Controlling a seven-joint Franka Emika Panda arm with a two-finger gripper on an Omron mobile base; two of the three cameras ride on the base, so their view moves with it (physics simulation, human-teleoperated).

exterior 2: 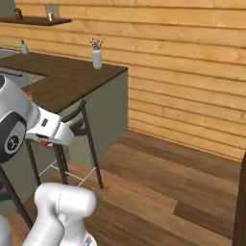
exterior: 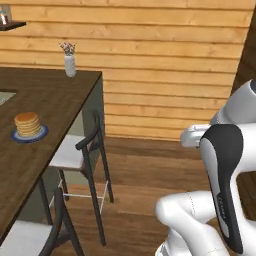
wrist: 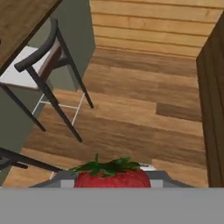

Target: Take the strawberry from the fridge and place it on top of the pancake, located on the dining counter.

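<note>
I judge I'm in the carry step: the strawberry sits right at the bottom of the hand view, green leaves up, and my tool is pinching it between its tips. In the right base view a speck of red shows under the hand, which hangs beside the stool, short of the table edge.

The pancake is a small golden stack on a blue-grey plate, standing on the dark wooden table, well apart from my tool.

Next, as I see it, I need to lift the berry above the table edge, carry it over the stools and bring it down onto the top of the stack before letting go.

The room is plank-walled in pale wood with a brown wooden floor. A white vase with flowers stands at the table's far corner. I count 2 stools in the left base view.
</note>
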